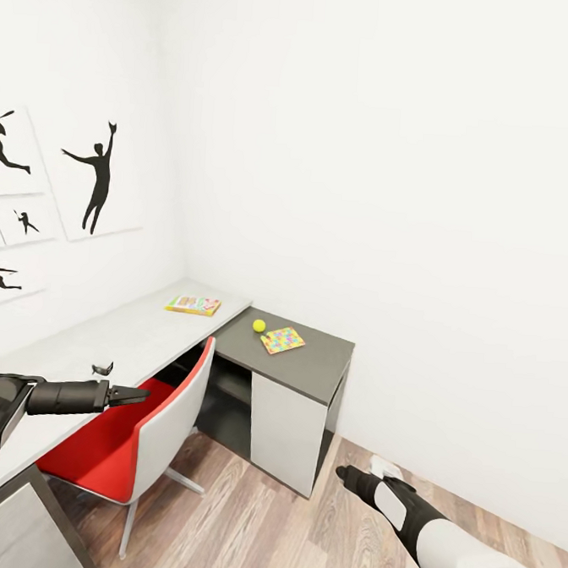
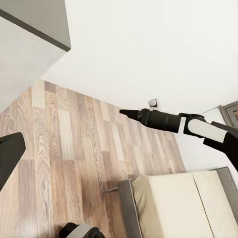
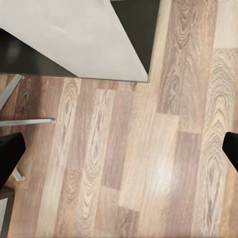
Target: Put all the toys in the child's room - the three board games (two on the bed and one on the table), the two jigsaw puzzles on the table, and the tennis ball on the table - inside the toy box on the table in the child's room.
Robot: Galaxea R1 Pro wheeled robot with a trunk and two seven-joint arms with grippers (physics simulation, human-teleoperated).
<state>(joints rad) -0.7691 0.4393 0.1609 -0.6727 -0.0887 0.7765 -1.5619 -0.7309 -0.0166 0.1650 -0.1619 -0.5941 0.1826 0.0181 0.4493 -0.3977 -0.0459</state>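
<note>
Both arms hang low: the black left gripper point(image 1: 138, 394) and black right gripper point(image 1: 344, 474) stand released, empty. The red-seated chair point(image 1: 129, 443) risks snagging the left arm. Farther off, the grey L-shaped table point(image 1: 312, 366) carries a yellow-green tennis ball point(image 1: 259, 325), multicoloured jigsaw puzzle point(image 1: 283, 340) and yellow board game point(image 1: 193, 305).
</note>
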